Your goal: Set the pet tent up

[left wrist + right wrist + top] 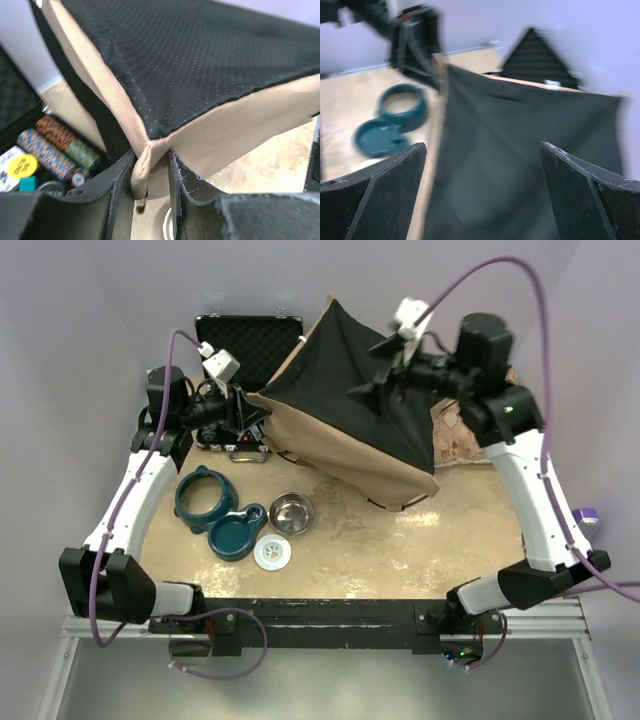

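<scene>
**Robot-manipulation test cell in a laboratory**

Closed in by plain pale-violet walls (60,320) at left, back and right. Scuffed tan tabletop (400,550) edged with a black mounting bar (320,612) on an aluminium frame (320,680). Bolted there: left arm (140,475) and right arm (530,490), trailing purple cables (120,510). Staged with mixed props: pet tent (350,390), foam-lined case (250,340), teal bowls (207,496), steel bowl (291,512).

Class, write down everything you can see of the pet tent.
The pet tent is tan canvas with a dotted black mesh lining, slumped and tilted at the back of the table, its left corner over the open black case. The left gripper pinches its tan hemmed corner; the open right gripper hovers at the black panel.
</scene>
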### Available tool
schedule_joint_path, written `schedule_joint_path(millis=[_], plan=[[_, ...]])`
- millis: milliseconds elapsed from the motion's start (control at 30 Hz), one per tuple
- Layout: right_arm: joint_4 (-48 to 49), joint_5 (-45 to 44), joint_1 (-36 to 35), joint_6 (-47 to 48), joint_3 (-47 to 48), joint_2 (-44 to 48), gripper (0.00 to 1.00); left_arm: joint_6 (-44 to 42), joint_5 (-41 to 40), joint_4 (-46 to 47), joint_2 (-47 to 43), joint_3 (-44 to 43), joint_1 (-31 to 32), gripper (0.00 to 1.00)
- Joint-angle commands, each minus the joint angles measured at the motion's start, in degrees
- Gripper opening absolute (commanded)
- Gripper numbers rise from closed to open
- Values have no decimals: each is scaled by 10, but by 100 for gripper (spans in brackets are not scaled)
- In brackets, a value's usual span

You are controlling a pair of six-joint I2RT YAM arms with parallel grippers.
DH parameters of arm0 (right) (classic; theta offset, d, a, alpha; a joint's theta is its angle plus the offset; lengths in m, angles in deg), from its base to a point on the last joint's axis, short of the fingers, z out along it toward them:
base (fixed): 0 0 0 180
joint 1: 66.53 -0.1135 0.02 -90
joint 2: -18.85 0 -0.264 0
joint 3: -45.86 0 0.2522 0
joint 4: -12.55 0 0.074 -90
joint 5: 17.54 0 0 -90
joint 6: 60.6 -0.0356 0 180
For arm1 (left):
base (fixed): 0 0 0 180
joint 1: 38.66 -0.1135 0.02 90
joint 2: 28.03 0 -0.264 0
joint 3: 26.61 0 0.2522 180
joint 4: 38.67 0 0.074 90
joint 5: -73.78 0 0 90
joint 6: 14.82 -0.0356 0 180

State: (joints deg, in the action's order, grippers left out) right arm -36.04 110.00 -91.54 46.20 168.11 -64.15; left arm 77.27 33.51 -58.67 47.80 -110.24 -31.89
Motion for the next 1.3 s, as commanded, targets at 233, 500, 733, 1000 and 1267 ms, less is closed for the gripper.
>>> schedule_joint_path(millis=[233, 500, 733, 1000, 1267], plan=[[-71, 10, 270, 45, 20, -37, 97, -113, 46, -47, 27, -20, -102, 36], [-166, 80, 335, 198, 99, -195, 90, -190, 67, -86, 32, -32, -112, 35], [-282, 184, 295, 302, 72, -207, 84, -189, 46, -110, 41, -71, -121, 47], [-147, 165, 171, 235, -132, -52, 86, -168, 3, -117, 56, -240, -175, 75], [-145, 151, 124, 236, -147, -29, 86, -136, 56, -83, 39, -195, 11, 69]])
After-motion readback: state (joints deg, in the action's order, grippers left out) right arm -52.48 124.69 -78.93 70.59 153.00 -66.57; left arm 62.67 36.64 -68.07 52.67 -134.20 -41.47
